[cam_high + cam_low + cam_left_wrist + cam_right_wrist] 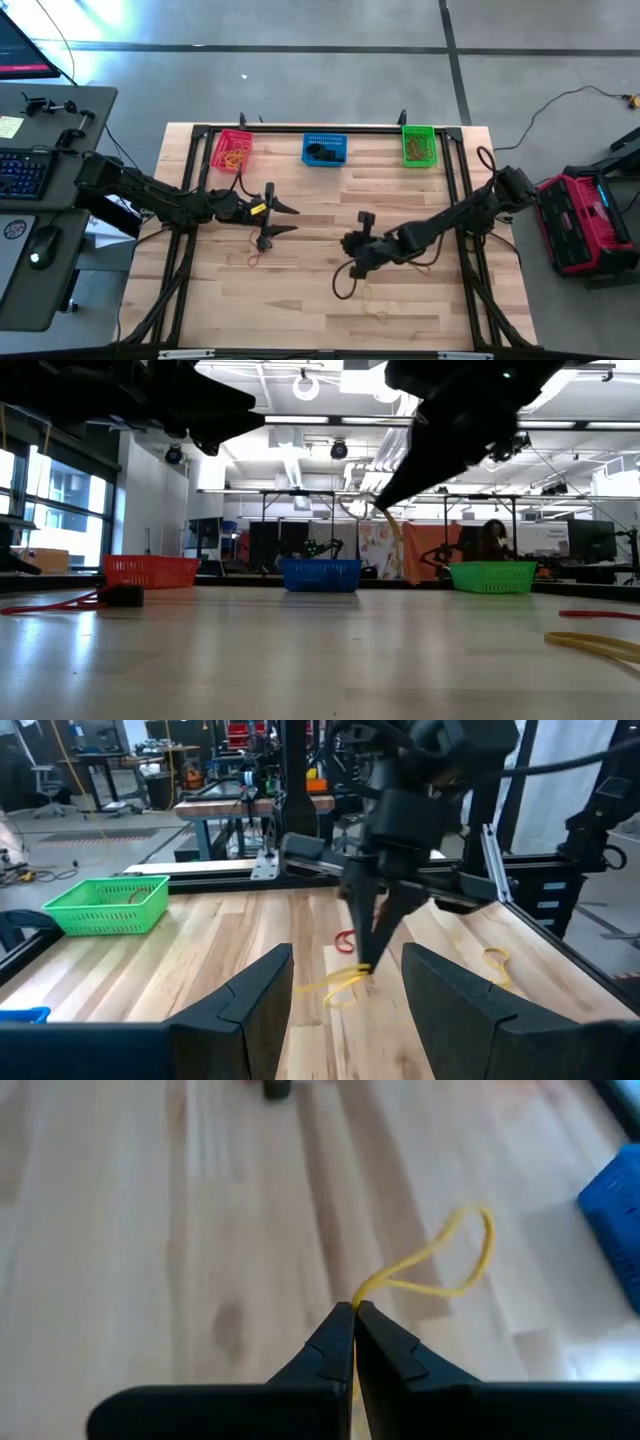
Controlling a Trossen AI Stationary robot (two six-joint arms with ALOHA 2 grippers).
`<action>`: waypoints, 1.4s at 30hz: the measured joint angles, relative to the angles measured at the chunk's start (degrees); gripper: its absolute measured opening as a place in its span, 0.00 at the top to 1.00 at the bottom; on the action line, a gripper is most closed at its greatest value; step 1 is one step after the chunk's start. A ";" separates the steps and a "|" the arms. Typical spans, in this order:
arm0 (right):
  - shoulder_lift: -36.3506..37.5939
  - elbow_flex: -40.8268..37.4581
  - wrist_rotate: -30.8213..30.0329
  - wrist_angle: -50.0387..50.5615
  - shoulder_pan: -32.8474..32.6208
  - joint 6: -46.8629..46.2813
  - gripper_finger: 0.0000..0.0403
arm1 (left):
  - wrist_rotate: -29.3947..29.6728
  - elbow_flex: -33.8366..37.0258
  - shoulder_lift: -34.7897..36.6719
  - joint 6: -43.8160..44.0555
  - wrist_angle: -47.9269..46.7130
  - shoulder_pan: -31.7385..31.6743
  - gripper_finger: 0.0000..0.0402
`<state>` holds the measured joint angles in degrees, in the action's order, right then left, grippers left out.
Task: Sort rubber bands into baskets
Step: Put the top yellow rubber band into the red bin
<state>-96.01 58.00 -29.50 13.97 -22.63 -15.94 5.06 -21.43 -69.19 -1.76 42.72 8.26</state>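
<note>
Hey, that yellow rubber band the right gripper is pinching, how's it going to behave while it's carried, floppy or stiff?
Likely floppy: the yellow rubber band dangles from the right gripper in a loose, bent loop. Probably very light, since closed fingertips hold it by one thin strand. It may swing or snag during transport, because most of it hangs free.

Blue basket (pixel 612 1210) is chopped off by the right wrist view's edge, only 1 corner shows. In the low view the arms are just dark blurs up top. From overhead, the bands inside the green basket (pixel 419 145) are too tiny to count, and the dark stuff in the blue one can't be made out.
</note>
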 joint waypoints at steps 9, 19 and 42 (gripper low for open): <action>0.04 0.00 -6.87 -7.15 1.83 3.91 1.00 | -0.07 0.00 -0.02 1.05 -0.07 0.54 0.55; 0.09 0.00 -12.19 -13.35 1.92 6.87 1.00 | 0.15 0.00 -0.02 8.98 -0.09 0.52 0.54; 0.09 0.00 -12.00 -37.83 2.40 19.01 1.00 | 0.95 -8.19 -11.01 8.53 1.89 1.24 0.40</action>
<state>-95.92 58.00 -41.49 -23.85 -20.23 3.07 6.01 -29.62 -80.20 6.77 44.61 9.50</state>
